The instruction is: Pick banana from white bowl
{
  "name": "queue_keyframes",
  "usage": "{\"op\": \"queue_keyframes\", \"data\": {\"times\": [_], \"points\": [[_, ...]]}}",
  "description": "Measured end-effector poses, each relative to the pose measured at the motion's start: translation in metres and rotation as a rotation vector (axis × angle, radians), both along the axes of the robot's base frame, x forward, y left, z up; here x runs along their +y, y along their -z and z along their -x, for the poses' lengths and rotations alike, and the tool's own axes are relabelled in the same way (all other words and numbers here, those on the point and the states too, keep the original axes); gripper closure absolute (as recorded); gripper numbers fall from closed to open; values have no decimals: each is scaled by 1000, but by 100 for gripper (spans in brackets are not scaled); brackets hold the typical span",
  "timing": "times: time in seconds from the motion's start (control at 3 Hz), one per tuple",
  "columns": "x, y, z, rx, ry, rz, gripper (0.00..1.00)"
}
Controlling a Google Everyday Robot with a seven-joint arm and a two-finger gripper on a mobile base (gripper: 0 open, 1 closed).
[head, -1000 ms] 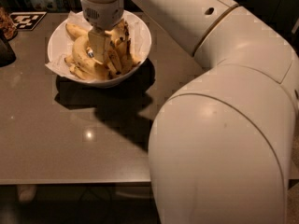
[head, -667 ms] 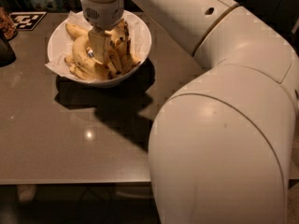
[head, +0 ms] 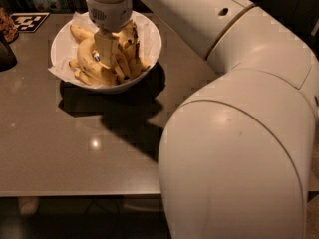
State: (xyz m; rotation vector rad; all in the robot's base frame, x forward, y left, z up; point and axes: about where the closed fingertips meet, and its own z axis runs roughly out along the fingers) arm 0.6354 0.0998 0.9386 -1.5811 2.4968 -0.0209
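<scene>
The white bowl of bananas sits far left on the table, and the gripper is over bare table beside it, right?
Not quite. In the camera view the gripper is down inside the white bowl, among the bananas, not beside it. The bowl does sit far left on the table.

A smooth grey-brown tabletop (head: 60, 163) fills most of the view, glossy enough to carry a small bright spot of reflected light (head: 94, 143) towards its near edge and a heavy dark shadow (head: 114, 108) further back. At its far left corner lies a black-and-white patterned card (head: 29, 21), a dark rounded object (head: 5, 54) sits at the left edge, and the gripper (head: 107, 54) is down at the white bowl, to the right of the card. Past the far edge the room is dim, and below the near edge the floor (head: 75, 218) is dark.
</scene>
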Motion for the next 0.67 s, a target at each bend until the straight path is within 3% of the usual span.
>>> {"op": "queue_keyframes", "data": {"times": [0.67], "points": [[0, 8, 0, 0, 0, 0, 100]]}}
